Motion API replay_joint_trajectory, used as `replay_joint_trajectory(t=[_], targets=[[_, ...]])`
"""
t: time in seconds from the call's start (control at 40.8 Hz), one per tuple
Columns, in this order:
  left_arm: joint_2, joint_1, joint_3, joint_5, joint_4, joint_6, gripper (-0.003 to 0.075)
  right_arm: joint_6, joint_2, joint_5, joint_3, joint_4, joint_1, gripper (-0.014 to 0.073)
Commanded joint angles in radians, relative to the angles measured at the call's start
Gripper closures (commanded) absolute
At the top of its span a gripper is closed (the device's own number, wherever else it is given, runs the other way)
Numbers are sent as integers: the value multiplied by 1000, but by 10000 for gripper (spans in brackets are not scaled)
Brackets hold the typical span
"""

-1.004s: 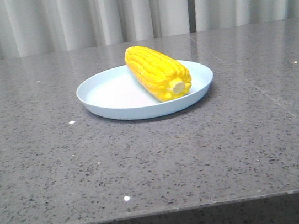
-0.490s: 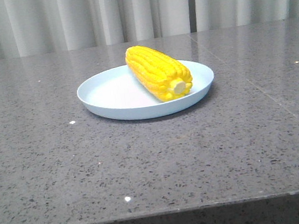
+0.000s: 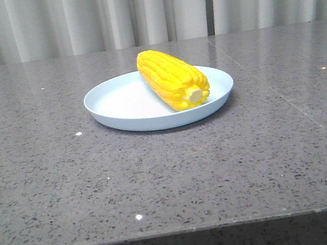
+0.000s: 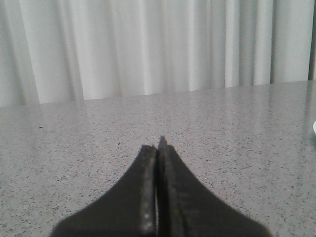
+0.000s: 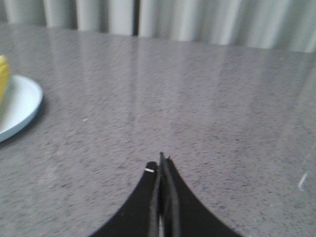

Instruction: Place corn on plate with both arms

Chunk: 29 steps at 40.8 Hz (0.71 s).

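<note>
The yellow corn (image 3: 172,78) lies on the pale blue plate (image 3: 118,101) at the middle of the table, its pale stub end toward me. Neither arm shows in the front view. In the left wrist view my left gripper (image 4: 158,145) is shut and empty above bare table; a sliver of the plate (image 4: 314,128) shows at the frame's edge. In the right wrist view my right gripper (image 5: 162,160) is shut and empty, well apart from the plate (image 5: 19,103), where a bit of the corn (image 5: 4,76) shows.
The grey speckled table (image 3: 218,163) runs to a front edge near me. Pale curtains (image 3: 147,9) hang behind the table's far edge.
</note>
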Motion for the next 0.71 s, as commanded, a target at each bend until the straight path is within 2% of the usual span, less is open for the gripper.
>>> replay_joint_trajectory(t=[0.0, 0.245, 0.686], targets=[[-21, 3, 4, -83, -4, -9, 741, -16, -36, -203, 70, 21, -34, 661], [-21, 3, 4, -83, -4, -9, 741, -16, -112, -405, 264, 60, -19, 661], [-21, 3, 4, -83, -4, -9, 741, -15, -112, -390, 267, 78, 30, 661]])
